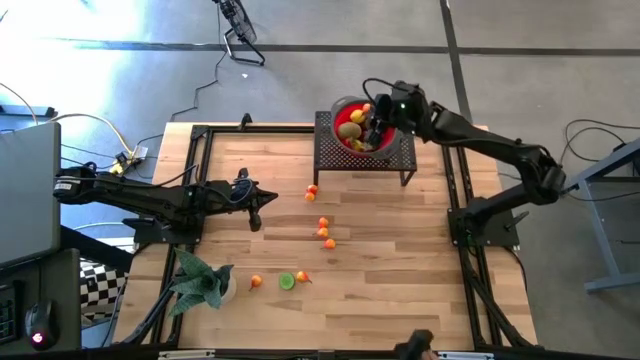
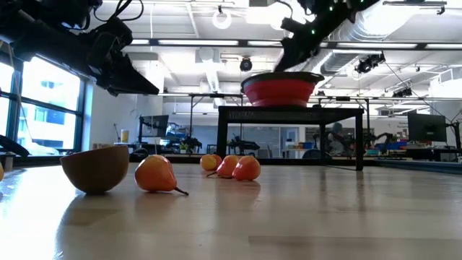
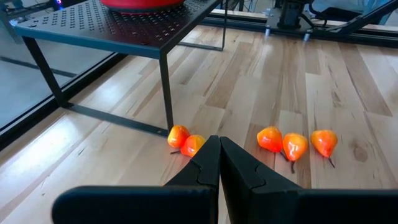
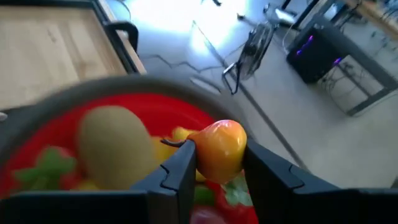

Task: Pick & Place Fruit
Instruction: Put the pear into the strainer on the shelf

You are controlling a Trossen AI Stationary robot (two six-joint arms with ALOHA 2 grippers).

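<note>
My right gripper is over the red bowl at the table's far side, shut on a small orange-yellow pear-shaped fruit. The bowl holds a brown kiwi, yellow pieces and strawberries, and stands on a black perforated stand. My left gripper is shut and empty above the table's left middle; in its wrist view it points toward loose orange fruits. More fruits lie on the wood: two, three, and two beside a green lime half. My right gripper pinches the orange-yellow fruit by its two opposite sides between its two fingers. The fingers come from above, slanting down into the bowl. The fruit sits between the fingertips above the kiwi and the other fruit in the bowl.
A green leafy plant stands at the near left corner. Black frame rails run along the table's left, far and right sides. The stand's legs reach down to the wood near the closest fruits.
</note>
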